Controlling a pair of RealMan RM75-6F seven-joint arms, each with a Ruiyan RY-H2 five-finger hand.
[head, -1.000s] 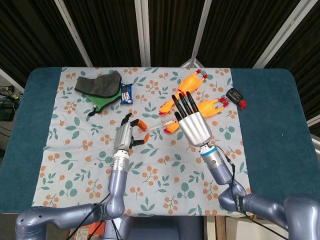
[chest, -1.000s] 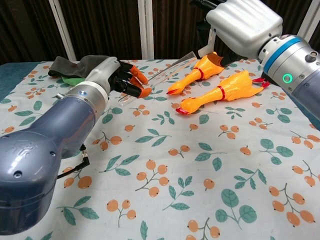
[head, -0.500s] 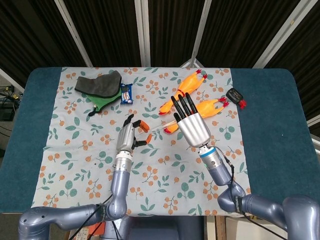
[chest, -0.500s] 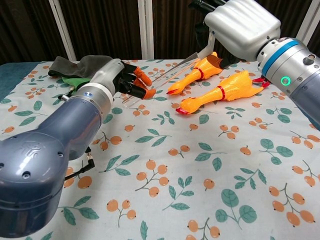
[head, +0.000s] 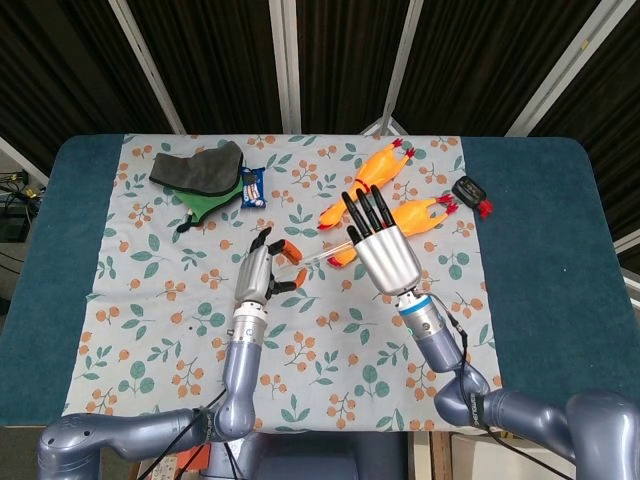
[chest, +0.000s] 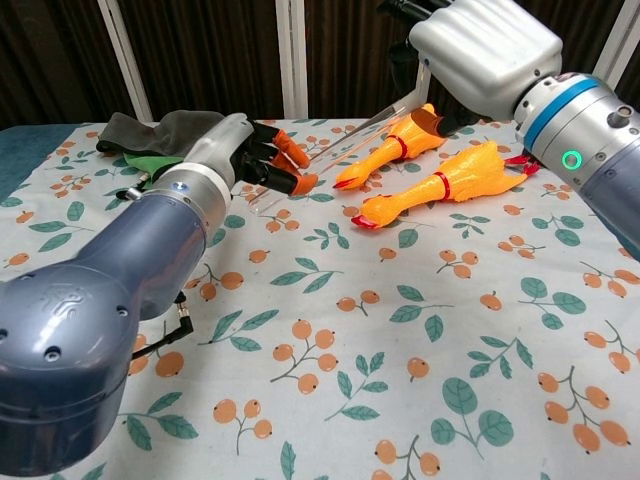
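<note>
A clear plastic item (head: 320, 252) (chest: 345, 135) spans the gap between my two hands. My left hand (head: 258, 275) (chest: 225, 150) has its dark fingers curled around the plastic's left end, low over the floral cloth. My right hand (head: 385, 255) (chest: 485, 45) hangs higher with its fingers stretched forward; its thumb pinches the raised right end of the plastic. Two orange rubber chickens (head: 375, 175) (head: 415, 215) lie just beyond and beneath the right hand, also seen in the chest view (chest: 400, 140) (chest: 450, 185).
A grey and green cloth bundle (head: 200, 175) (chest: 150, 135) lies at the back left with a small blue packet (head: 253, 187) beside it. A small black and red object (head: 470, 192) sits on the blue table right of the floral cloth (head: 150, 300). A thin black cable (chest: 170, 320) lies near my left arm.
My left hand has shifted slightly to the right and its fingers have curled tighter around the plastic's left end. The right hand has hardly moved.
</note>
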